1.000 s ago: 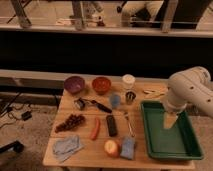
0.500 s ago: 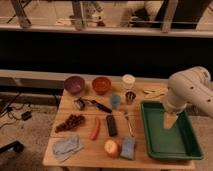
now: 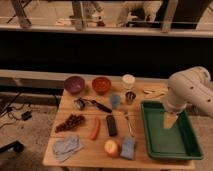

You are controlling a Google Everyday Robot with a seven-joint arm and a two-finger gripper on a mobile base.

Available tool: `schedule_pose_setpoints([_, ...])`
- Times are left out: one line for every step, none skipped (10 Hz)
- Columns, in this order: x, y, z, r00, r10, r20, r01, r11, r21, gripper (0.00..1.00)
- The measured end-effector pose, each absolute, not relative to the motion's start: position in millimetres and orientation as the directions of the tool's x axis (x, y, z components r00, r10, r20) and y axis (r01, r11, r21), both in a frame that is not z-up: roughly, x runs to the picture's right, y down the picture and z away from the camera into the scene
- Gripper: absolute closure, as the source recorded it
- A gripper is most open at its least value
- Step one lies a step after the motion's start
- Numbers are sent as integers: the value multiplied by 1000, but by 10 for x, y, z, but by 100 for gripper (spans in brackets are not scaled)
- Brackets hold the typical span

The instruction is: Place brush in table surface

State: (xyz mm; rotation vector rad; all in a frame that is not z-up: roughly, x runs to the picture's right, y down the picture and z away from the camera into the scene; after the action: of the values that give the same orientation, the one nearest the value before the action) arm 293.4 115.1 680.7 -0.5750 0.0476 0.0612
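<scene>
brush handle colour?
Black handle on the brush, camera view. Gripper hangs over the green tray.

Tool (image 3: 170,121) above tray (image 3: 170,144), arm (image 3: 194,89) edge-cropped

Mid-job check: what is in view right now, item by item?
table surface: 1, light-brown wood, centre
brush: 1, pale-grey head, black handle, lying on the table in front of the bowls
purple bowl: 1, back left
orange bowl: 1, right of the purple one
white cup: 1, back centre
metal cup: 1, in front of the white cup
blue cup: 1, left of the metal cup
grapes: 1 bunch, dark, left
carrot-like stick: 1, orange-red, centre
black bar: 1, centre
metal utensil: 1, right of the bar
apple: 1, front
sponge: 1, blue, front
cloth: 1, grey-blue, front left
green tray: 1, right
arm: 1, pale, right
gripper: 1, over the tray
</scene>
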Motion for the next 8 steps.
schedule_pose_setpoints([2934,1151,6807,997,44,-62,-71,837,-542,20])
schedule_pose_setpoints([2933,1148,6806,997,44,-62,-71,838,-542,20])
schedule_pose_setpoints([2932,1144,6815,997,46,-60,-71,838,-541,20])
schedule_pose_setpoints([2888,1129,6855,997,53,-49,-71,838,-541,20])
schedule_pose_setpoints([2766,1110,6896,998,63,-28,-68,836,-545,20])
schedule_pose_setpoints([2678,1092,6918,997,70,-12,-65,834,-547,20])
schedule_pose_setpoints([2582,1082,6939,997,80,4,-65,833,-550,20])
schedule_pose_setpoints([2445,1062,6961,996,84,25,-56,831,-553,20])
